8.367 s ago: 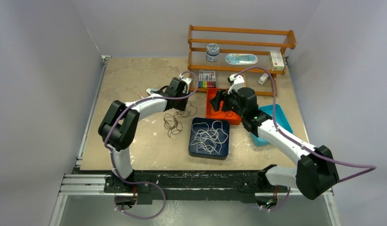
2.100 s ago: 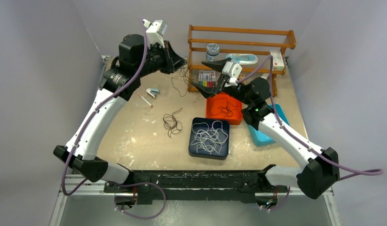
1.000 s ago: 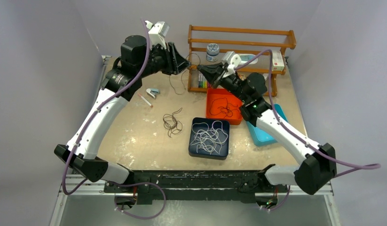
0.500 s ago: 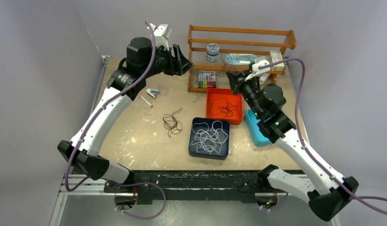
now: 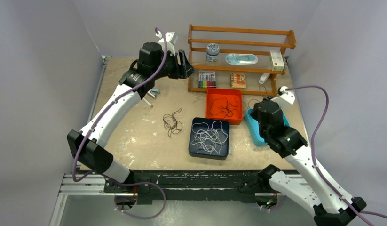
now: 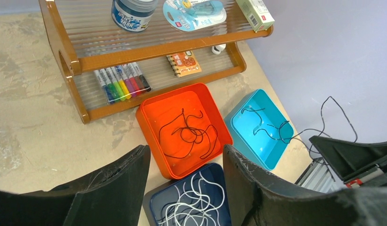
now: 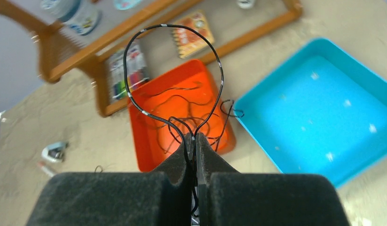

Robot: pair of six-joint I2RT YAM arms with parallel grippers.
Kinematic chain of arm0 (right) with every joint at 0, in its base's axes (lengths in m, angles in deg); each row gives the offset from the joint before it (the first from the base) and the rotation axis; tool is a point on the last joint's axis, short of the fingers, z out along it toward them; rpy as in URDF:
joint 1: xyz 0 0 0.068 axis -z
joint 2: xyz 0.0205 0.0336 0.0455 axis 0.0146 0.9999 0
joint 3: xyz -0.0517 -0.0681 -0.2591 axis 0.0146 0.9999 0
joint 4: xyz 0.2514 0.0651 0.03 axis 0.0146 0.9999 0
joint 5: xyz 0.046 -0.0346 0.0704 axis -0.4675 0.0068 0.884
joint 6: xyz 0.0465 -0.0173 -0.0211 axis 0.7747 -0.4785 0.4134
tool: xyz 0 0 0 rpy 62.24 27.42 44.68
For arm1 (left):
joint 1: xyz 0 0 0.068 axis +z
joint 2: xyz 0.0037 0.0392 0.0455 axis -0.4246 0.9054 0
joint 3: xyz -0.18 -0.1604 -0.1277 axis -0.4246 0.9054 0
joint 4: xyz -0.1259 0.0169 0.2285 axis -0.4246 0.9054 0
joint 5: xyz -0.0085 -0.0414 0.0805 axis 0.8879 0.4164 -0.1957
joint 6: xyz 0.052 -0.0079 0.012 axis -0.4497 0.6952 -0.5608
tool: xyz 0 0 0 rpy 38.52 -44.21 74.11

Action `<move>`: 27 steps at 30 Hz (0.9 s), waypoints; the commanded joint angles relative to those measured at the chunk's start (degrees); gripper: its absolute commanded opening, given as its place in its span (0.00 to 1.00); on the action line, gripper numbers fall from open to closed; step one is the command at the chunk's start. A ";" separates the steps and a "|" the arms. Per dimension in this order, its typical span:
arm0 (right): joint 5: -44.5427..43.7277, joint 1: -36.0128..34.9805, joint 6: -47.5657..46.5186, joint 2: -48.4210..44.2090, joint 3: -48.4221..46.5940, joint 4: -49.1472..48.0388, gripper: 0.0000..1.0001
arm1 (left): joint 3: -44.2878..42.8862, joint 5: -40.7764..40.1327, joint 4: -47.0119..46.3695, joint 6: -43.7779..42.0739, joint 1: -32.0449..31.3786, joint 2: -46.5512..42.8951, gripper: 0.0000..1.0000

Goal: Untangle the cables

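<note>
**Left gripper** (image 5: 185,65): raised at the upper centre of the overhead view, beside the left end of the wooden rack (image 5: 241,33). In its wrist view the two fingers (image 6: 111,188) stand spread apart with nothing between them. The trays show through the gap.

**Right gripper** (image 7: 195,139): fingers pressed together, pinching a black cable (image 7: 221,80). From the pinch the cable rises as one large loop toward the top centre of the right wrist view, in front of the orange tray (image 7: 137,136) and the rack. A short curl of strand sits at centre frame, between the orange tray and the teal tray (image 6: 248,143). In the left wrist view, thin black strands cross over the teal tray and climb toward the right edge of the frame. Whether they touch the tray floor cannot be determined.

**Other cables:**
- A second black cable (image 5: 223,108) lies coiled inside the orange tray, centre right of the overhead view.
- A white cable (image 5: 209,136) lies in loose curls inside the dark blue tray (image 5: 194,149), just below the orange tray.
- A dark brown cable (image 5: 172,123) lies bunched on the bare table (image 5: 135,141), left of the dark blue tray and apart from it.

Neither gripper touches any of these three.
</note>
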 commanded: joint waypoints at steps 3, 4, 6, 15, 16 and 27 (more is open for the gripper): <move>-13.43 0.67 20.74 -1.52 2.27 13.51 0.00 | -0.48 -1.19 -3.80 0.20 0.42 0.24 0.58; -13.56 1.08 21.64 -1.55 3.00 13.93 0.00 | -0.46 -1.37 -3.72 0.20 0.39 0.34 0.58; -13.51 2.18 23.23 -1.12 4.42 14.33 0.00 | -0.40 -1.42 -3.78 0.22 0.43 0.57 0.58; -7.35 15.01 16.55 -1.23 12.03 3.87 0.00 | -0.27 -1.38 -3.40 -0.33 0.43 0.91 0.58; -5.64 16.72 14.97 -0.91 12.77 2.01 0.00 | -0.28 -1.39 -3.42 -0.31 0.43 0.97 0.58; 9.34 27.87 5.68 5.44 17.81 -13.17 0.11 | 0.41 -2.65 -2.61 -0.16 0.43 1.80 0.58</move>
